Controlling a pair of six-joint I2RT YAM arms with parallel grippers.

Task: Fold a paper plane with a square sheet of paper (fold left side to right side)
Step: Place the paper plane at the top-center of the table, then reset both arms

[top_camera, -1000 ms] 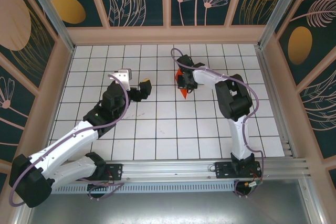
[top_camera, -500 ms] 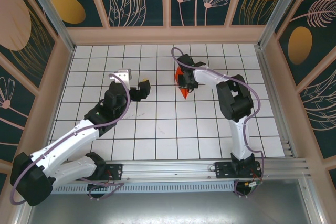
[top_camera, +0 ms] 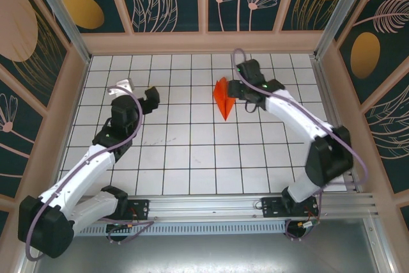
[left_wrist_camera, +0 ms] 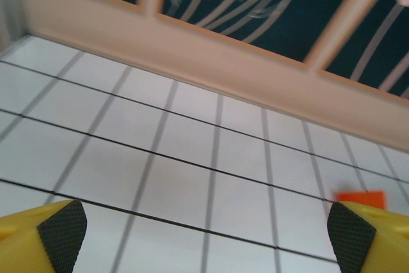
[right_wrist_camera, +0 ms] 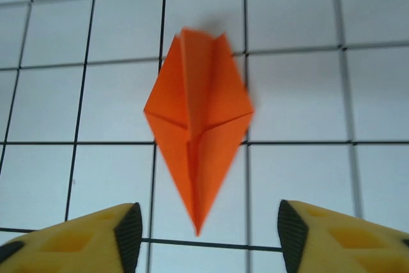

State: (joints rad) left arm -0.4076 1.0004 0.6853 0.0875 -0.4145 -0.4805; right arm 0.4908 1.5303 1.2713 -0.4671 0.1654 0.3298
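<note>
Bright, even overhead light; soft shadows; left wrist view blurred.

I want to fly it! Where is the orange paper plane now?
The paper plane lies flat on the gridded table, far middle in the top view, just left of the open right gripper.

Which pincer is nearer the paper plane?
Right. The right pincer is open well above the paper plane; the left pincer is far off to its left.
</note>
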